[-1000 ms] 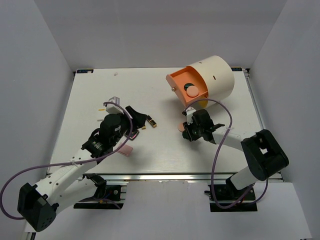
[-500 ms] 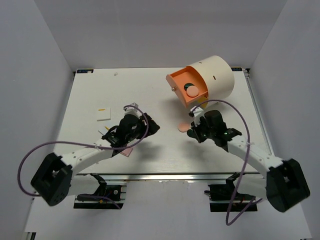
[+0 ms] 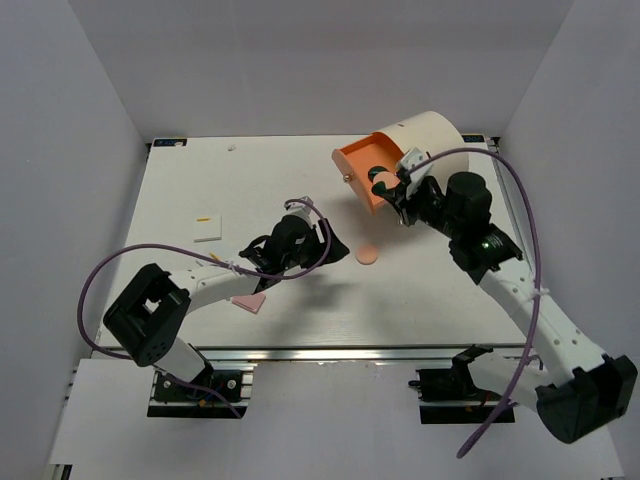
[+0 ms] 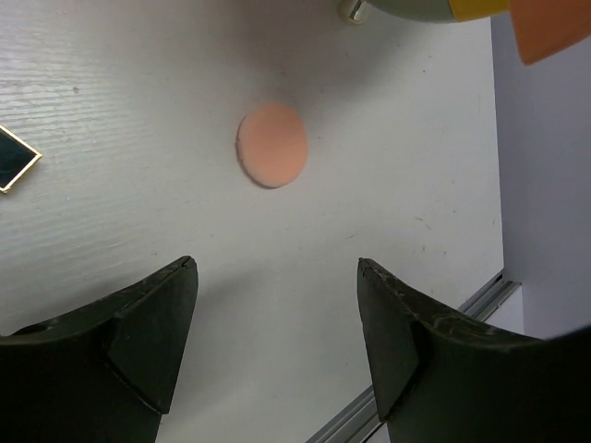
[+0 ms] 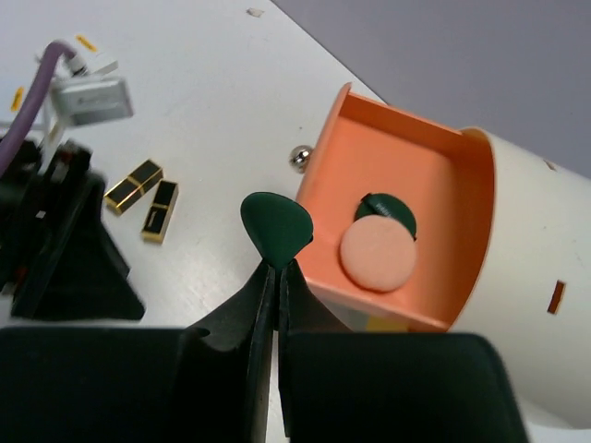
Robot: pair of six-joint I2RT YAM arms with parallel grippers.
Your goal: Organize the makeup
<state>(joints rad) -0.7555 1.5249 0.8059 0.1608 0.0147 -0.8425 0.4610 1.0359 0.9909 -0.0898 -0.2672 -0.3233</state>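
The right pincer point(image 5: 277, 269) is clamped on the edge of a dark green disc point(image 5: 275, 224) that stands up from its jaws, the orange drawer point(image 5: 397, 138) just beyond. Thin, light, soft, the disc could pivot in that edge grip. The left pincer point(image 4: 277, 305) gapes, a peach disc point(image 4: 272, 145) flat on the desk point(image 4: 138, 111) ahead.

table point(image 3: 300, 190) | peach disc point(image 3: 367, 256) | pink square point(image 3: 248, 301) | two lipstick tubes point(image 5: 132, 185) | cream cylinder point(image 3: 440, 150)
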